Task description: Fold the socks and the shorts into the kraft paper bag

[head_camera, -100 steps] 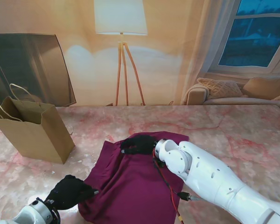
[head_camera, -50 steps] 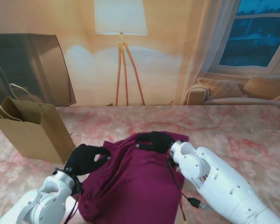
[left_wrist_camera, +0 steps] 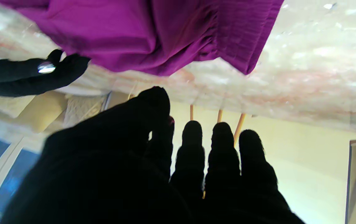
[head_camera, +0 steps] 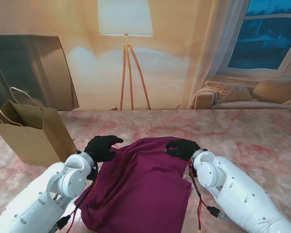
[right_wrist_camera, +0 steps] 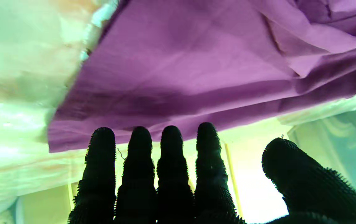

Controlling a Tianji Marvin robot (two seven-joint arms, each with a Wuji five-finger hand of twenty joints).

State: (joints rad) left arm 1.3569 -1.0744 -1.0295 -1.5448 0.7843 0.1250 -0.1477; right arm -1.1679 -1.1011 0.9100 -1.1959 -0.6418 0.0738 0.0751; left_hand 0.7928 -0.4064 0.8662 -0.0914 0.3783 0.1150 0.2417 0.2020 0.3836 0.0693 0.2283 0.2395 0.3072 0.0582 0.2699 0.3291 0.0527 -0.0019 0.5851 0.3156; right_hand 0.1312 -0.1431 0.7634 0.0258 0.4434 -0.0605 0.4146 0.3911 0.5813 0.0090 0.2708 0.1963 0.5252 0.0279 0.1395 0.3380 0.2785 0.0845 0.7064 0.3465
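While the shorts [head_camera: 140,187] lie spread and rumpled on the table [head_camera: 242,136] right in front of me, nothing looks folded yet, so I judge the task to be at its start. The near hem sits closest to me, bunched on its left side. Farther out, my left robot hand [head_camera: 102,147] is raised above the far left corner of the cloth and my right robot hand [head_camera: 182,147] is at the far right corner. In both wrist views the fingers are spread with the cloth beyond their tips, so both look open and hold nothing, though I cannot tell whether the right fingertips touch the fabric. Far left, well apart from the shorts, the kraft paper bag [head_camera: 36,138] stands upright with its mouth open; whether anything is inside I cannot see. No socks are visible. Left to do: fold the shorts, find and fold the socks, and bag both.
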